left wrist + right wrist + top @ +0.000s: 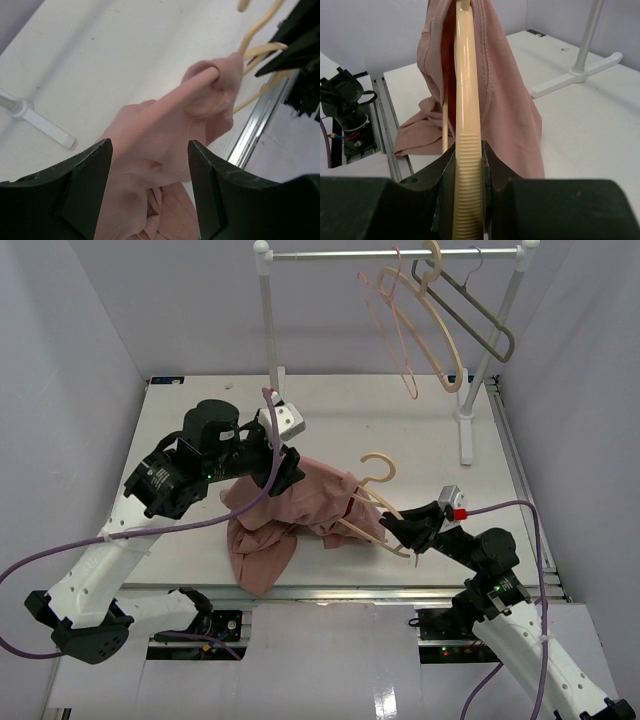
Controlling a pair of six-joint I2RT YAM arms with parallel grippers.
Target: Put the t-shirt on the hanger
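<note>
The dusty-pink t-shirt (280,515) lies bunched on the table, with one part pulled over an arm of the beige hanger (378,472). My right gripper (408,532) is shut on the hanger's other, ribbed arm (469,100) and holds it tilted above the table. The shirt (512,105) drapes over the far end of that hanger. My left gripper (150,147) is open, its fingers spread wide just above the shirt (165,125). In the top view it (290,468) hovers at the shirt's upper left. The hanger's bare part (260,52) shows beyond the covered arm.
A white clothes rack (390,254) stands at the back right. It carries a thin pink wire hanger (392,330), a second beige hanger (432,325) and a grey hanger (480,310). Its foot (467,420) rests on the table. The table's metal front rail (257,125) runs close by.
</note>
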